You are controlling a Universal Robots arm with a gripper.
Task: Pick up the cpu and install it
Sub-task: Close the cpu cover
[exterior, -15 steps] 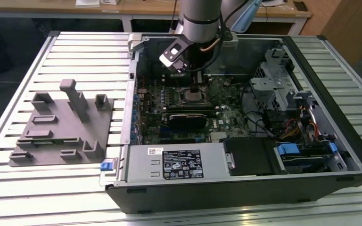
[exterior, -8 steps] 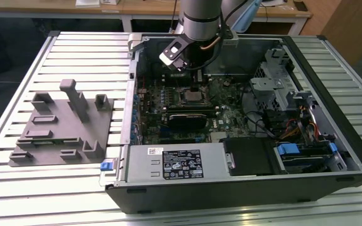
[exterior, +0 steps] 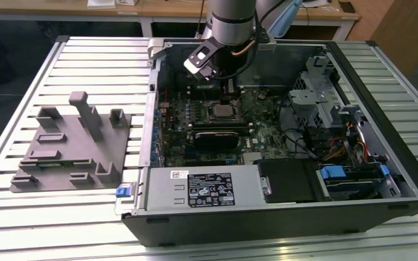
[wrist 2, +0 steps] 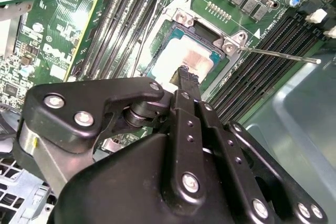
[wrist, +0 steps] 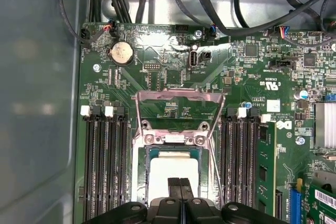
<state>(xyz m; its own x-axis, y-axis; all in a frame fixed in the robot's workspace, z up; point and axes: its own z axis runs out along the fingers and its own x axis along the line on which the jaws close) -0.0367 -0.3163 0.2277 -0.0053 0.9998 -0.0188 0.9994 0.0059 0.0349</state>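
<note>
Install step: cpu [wrist: 170, 169] in socket [wrist: 140, 177]; hand [wrist: 180, 186] fingers together, tips on lid; load frame [wrist: 178, 95] not yet closed.

The cpu [wrist: 173, 167] is a thin, flat square chip with a pale silver metal top and a narrow green border. It lies level, top side up, seated inside the socket [wrist: 140, 174] on the green motherboard [wrist: 252, 85], between the rows of memory slots. In the second wrist view its top [wrist 2: 190, 55] glares bright under the light.
</note>
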